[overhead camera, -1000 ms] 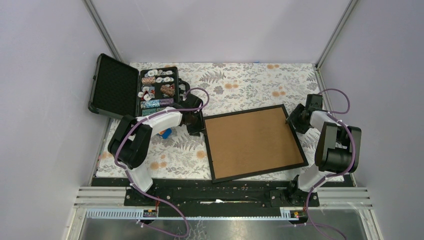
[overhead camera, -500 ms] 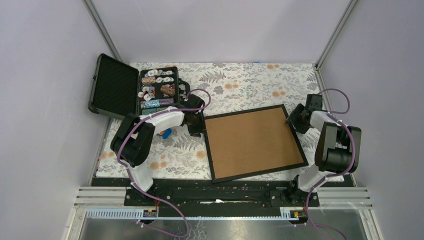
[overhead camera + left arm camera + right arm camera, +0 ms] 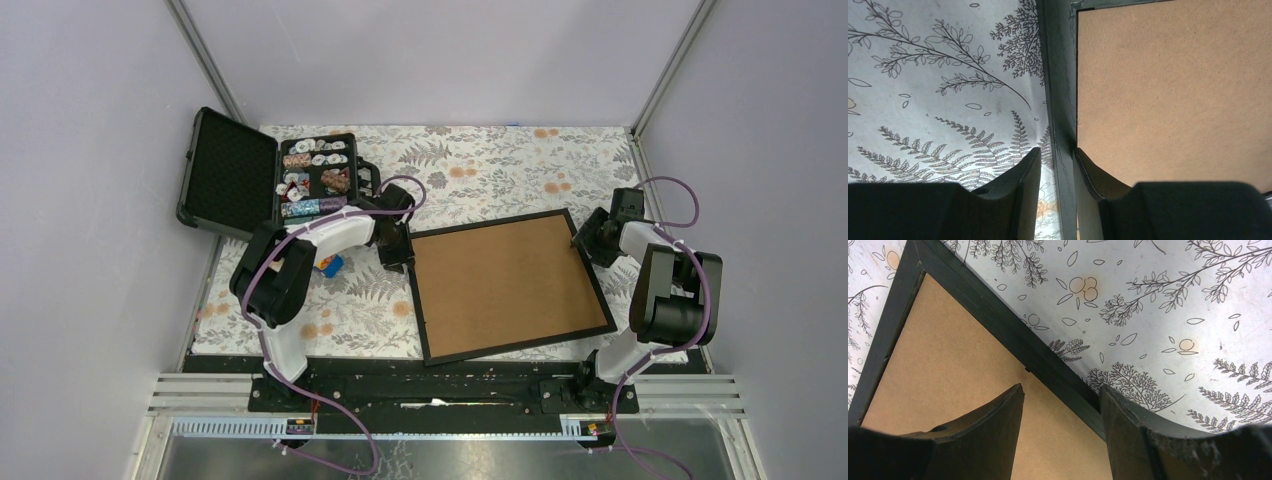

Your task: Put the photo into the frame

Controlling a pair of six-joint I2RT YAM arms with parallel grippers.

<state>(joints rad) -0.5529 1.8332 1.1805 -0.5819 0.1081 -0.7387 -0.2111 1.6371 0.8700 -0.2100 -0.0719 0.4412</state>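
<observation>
Plain lilac walls [image 3: 430, 60], floral tablecloth [image 3: 480, 160]

Bright even light w/ soft shadows; wrist cams sharp, top cam softer.

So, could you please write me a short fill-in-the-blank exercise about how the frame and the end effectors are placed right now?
1. The frame lies with its ____ back facing up.
2. The right end effector stands ____, straddling the frame's edge.
3. The black case sits at the far ____ corner of the table.
Missing words: brown; open; left.
</observation>
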